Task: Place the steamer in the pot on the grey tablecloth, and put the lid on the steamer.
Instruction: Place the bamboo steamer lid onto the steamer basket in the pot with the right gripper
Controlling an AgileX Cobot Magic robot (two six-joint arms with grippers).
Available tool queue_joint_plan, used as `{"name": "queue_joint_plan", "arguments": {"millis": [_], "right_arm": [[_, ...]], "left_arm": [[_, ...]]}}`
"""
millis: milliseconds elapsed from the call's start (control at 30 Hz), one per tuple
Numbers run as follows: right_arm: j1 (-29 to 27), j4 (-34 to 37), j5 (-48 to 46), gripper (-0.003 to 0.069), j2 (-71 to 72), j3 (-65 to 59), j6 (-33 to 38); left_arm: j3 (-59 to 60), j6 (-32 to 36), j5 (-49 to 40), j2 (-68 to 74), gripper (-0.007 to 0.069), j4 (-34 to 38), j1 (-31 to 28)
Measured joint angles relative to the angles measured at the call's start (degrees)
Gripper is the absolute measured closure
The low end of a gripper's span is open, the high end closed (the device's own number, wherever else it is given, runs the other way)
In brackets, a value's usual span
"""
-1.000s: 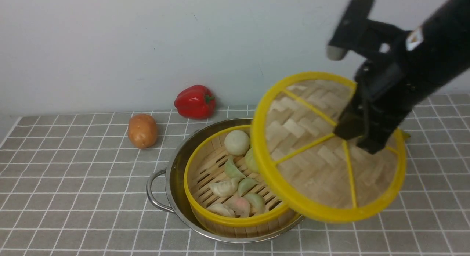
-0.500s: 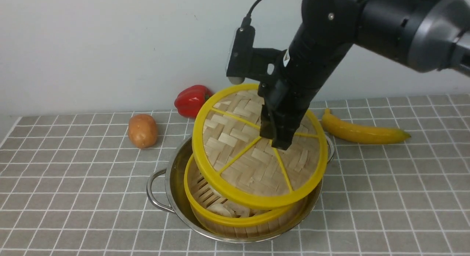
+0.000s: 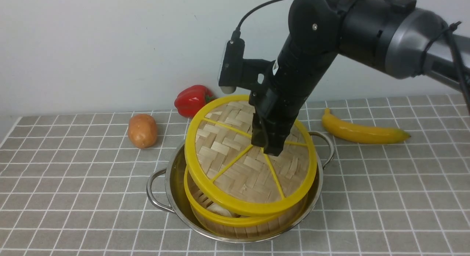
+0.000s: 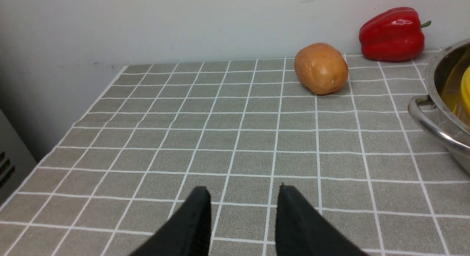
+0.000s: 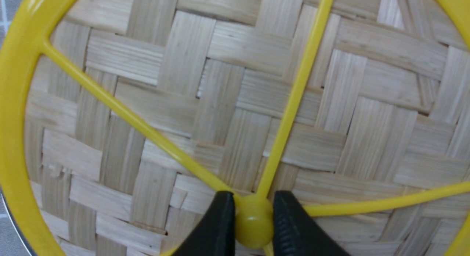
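Within the pot [image 3: 172, 182], the steamer [image 3: 235, 232] sits ready for covering; above the pot, the right gripper [image 5: 254, 215], part-closed, grips the lid [image 3: 253, 175] by its centre knob, probably for central lowering; beside the pot, the left gripper [image 4: 244, 197] stands partly open, empty

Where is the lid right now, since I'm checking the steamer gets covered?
In the front view, the lid is tilted over the steamer, gripped by the right gripper.

One shiny steel pot [image 3: 318, 182], one slatted bamboo steamer [image 3: 249, 230], one yellow-rimmed woven lid [image 3: 227, 138], and three toy foods outside the pot, with more inside the steamer.
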State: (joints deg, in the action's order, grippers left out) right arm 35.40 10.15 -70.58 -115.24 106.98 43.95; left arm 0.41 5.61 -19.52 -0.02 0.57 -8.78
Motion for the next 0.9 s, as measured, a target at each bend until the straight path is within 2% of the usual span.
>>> {"name": "queue_joint_plan", "arguments": {"millis": [333,667,900], "right_arm": [[0.00,1.36,1.70,0.0515,-0.06,0.00,3.90],[0.00,1.71,1.36,0.0515,-2.14,0.00,4.30],[0.00,2.54,2.18,0.0515,-4.11,0.04,8.23]], "left_arm": [[0.00,0.00,0.00,0.00,0.0382,0.00,0.00],[0.00,0.00,0.00,0.00,0.0382,0.00,0.00],[0.00,0.00,0.00,0.00,0.0382,0.00,0.00]]}}
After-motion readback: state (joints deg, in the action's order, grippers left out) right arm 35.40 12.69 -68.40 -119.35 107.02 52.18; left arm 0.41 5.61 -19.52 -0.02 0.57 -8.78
